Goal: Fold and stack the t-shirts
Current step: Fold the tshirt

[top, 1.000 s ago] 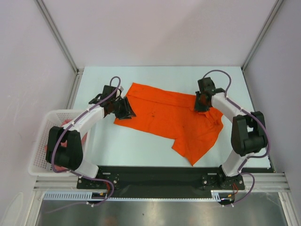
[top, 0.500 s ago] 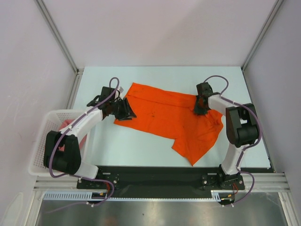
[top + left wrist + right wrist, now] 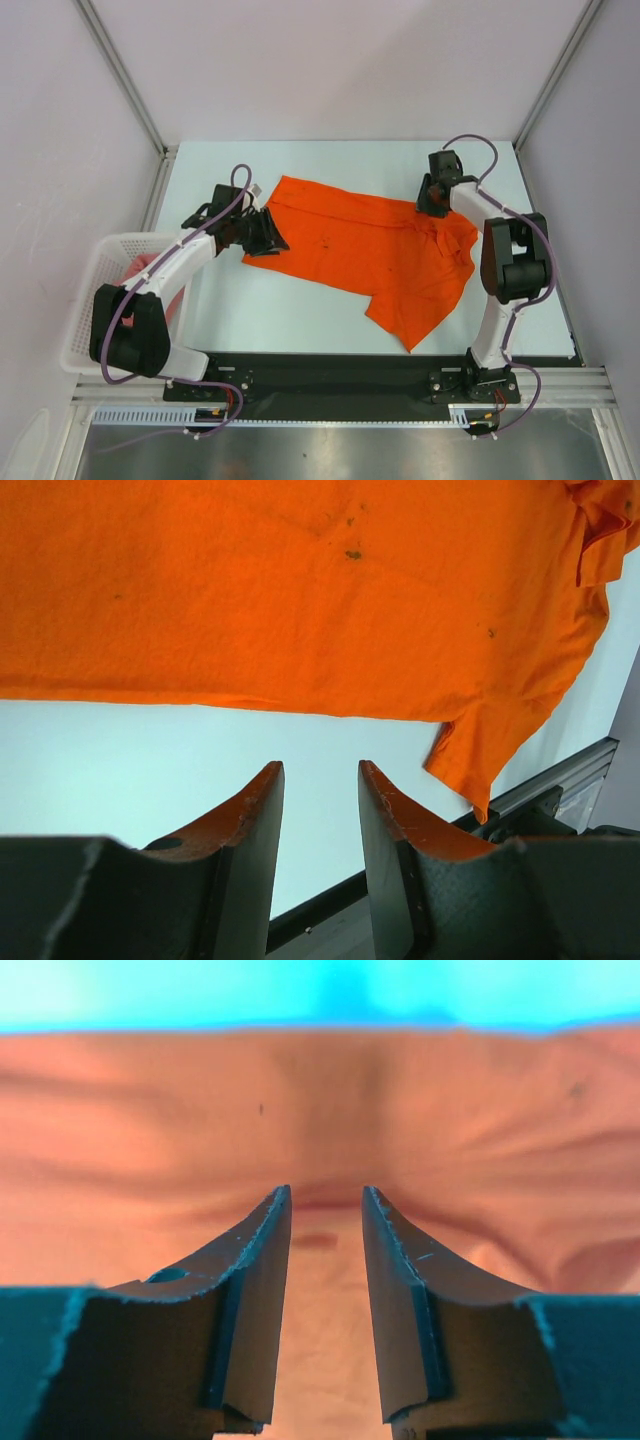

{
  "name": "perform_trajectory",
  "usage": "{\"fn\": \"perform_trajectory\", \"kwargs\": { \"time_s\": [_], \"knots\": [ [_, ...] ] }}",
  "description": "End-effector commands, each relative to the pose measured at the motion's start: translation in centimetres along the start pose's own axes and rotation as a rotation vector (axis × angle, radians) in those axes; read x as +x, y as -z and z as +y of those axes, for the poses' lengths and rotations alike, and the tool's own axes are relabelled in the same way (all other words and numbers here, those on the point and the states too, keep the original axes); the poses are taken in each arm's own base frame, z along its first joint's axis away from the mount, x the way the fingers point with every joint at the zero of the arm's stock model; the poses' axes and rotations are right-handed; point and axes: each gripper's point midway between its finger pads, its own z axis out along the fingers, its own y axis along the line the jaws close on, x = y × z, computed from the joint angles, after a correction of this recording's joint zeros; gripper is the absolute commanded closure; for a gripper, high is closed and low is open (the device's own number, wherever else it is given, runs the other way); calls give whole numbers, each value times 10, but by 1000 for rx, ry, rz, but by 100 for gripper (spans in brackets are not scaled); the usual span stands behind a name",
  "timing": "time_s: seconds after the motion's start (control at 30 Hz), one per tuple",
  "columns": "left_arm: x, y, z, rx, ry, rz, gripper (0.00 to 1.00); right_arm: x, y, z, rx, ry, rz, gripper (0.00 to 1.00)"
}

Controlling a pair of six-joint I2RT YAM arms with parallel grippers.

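The bright orange t-shirt (image 3: 370, 250) lies spread flat across the middle of the table, a few dark specks on it (image 3: 350, 552). A salmon-pink t-shirt (image 3: 148, 268) sits bunched in the white basket. My left gripper (image 3: 272, 236) is at the orange shirt's left edge. In the left wrist view its gripper (image 3: 320, 772) is open over bare table, and the shirt's hem lies just beyond the tips. My right gripper (image 3: 429, 204) hangs over the shirt's far right corner. In the right wrist view that gripper (image 3: 326, 1196) is open above wrinkled cloth, nothing between the fingers.
A white lattice basket (image 3: 85, 320) stands off the table's left side beside the left arm. Metal frame posts (image 3: 120, 75) rise at the back corners. A black rail (image 3: 330, 375) runs along the near edge, with the shirt's lower flap (image 3: 405, 325) close to it.
My right gripper has moved toward the back along the shirt's right corner and its jaws have widened. The left arm has hardly moved. The shirt lies as before.
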Motion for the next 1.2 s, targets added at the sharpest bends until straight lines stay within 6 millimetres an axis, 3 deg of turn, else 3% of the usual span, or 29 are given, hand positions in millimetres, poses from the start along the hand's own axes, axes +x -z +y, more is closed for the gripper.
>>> {"fn": "perform_trajectory", "kwargs": {
  "time_s": [0.0, 0.13, 0.17, 0.23, 0.3, 0.37, 0.43, 0.57, 0.67, 1.17],
  "knots": [
    [-4, 6, -5, 19, -41, -20, 59, 3, 25, 8, -55, -35, -3, 60],
    [-3, 2, -3, 16, -31, -7, 59, 14, 46, 14, -113, -70, 13, 59],
    [-3, 2, -4, 19, -27, -5, 59, 29, 43, 9, -102, -67, 35, 60],
    [-3, 1, -5, 22, -22, -4, 59, 30, 41, 5, -96, -60, 12, 64],
    [-4, 0, -7, 32, -15, 0, 59, 36, 35, 3, -97, -44, 24, 86],
    [-4, -1, -8, 36, -14, 2, 59, 43, 25, 2, -89, 10, 46, 92],
    [-4, -1, -8, 35, -15, 3, 59, 43, 19, 1, -70, 41, 49, 91],
    [-3, -1, -8, 39, -10, 6, 59, 44, 7, 3, -67, 73, 49, 77],
    [-2, 0, -8, 37, -14, 3, 59, 45, 1, 8, -77, 77, 59, 73],
    [-1, -2, -6, 32, -12, 11, 59, 33, -16, 8, -29, 78, 48, 74]
  ]
}}
